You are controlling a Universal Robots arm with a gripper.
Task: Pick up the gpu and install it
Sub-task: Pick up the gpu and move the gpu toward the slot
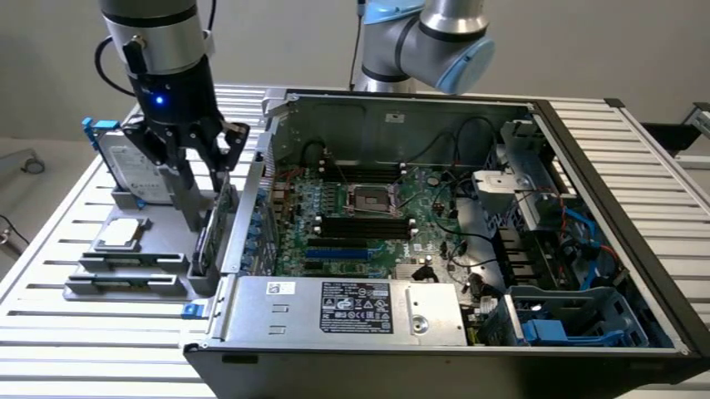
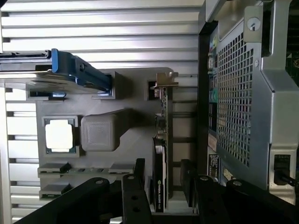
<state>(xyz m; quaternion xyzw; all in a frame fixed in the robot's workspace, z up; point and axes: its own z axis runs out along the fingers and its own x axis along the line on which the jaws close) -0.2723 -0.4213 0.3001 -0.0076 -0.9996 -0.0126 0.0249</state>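
Note:
The gpu (image 2: 160, 158) stands on edge in a slot of the grey holder (image 2: 100, 100), with its black shroud to one side and its metal end bracket (image 2: 166, 80) at the far end. In the exterior view the gpu (image 1: 209, 241) sits at the holder's right side, next to the open computer case. My gripper (image 2: 163, 182) is lowered over the card's near end. Its black fingers (image 2: 139, 186) straddle the card, and a gap shows on one side. The gripper (image 1: 203, 199) is open and the card rests in its slot.
A hard drive in a blue-edged frame (image 1: 125, 166) stands at the holder's back, and a square silver CPU (image 1: 121, 233) lies in a pocket. The open case (image 1: 621, 249) shows the motherboard with blue expansion slots (image 1: 336, 249). A second arm (image 1: 427, 41) stands behind the case.

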